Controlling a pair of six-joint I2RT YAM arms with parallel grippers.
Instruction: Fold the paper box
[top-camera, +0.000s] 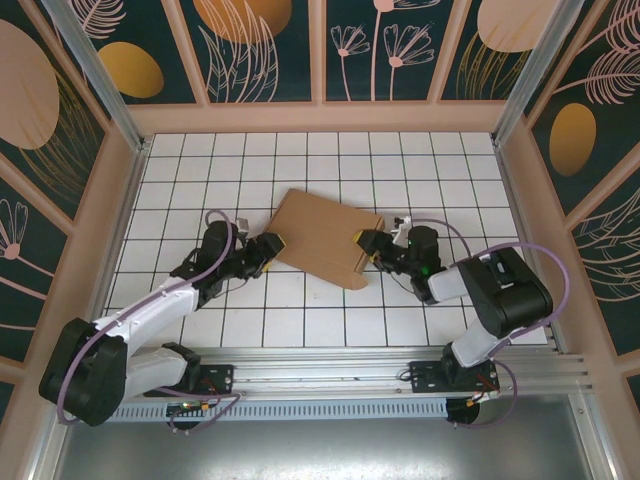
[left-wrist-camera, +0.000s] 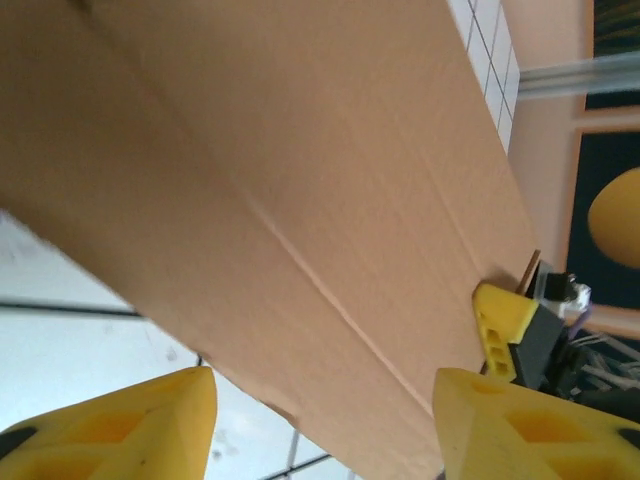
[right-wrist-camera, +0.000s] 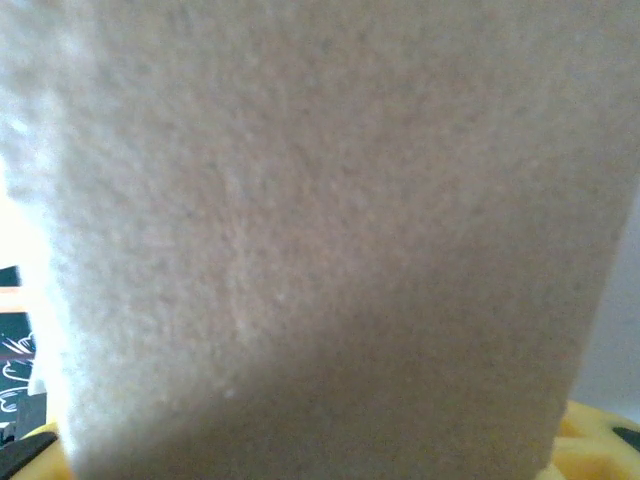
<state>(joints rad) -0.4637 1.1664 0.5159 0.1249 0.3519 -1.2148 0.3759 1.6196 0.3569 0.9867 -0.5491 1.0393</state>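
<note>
the paper box (top-camera: 322, 238), plain brown cardboard in a low rectangular form, lies near the middle of the white gridded table (top-camera: 300, 325). we read its long axis as running left to right across the top view, skewed so that the right end sits nearer the arms than the left end. the broad face points upward, and a narrow side wall with a fold line runs along the right end. from the left wrist camera the same board crosses the view as a broad slanted panel with one crease down its length, its lower edge passing over the white tiles. the left gripper (top-camera: 272, 247) sits just beside the box's near-left corner. its yellow fingertips (left-wrist-camera: 110, 425) stand wide apart with nothing pinched between them, so we record this claw as open, the cardboard lying just beyond the tips. the right gripper (top-camera: 369, 240) meets the right end of the box about midway along that wall, and one of its yellow fingers (left-wrist-camera: 503, 318) appears in the left wrist view touching the far end of the panel. in the right wrist view blurred cardboard spans the gap between the two yellow tips (right-wrist-camera: 600, 445), but we cannot tell whether the fingers press on it. both arms reach in from the aluminium rail (top-camera: 330, 365) at the near edge of the table. pale pink frames holding dark floral panels (top-camera: 260, 40) enclose the table on three sides.
</note>
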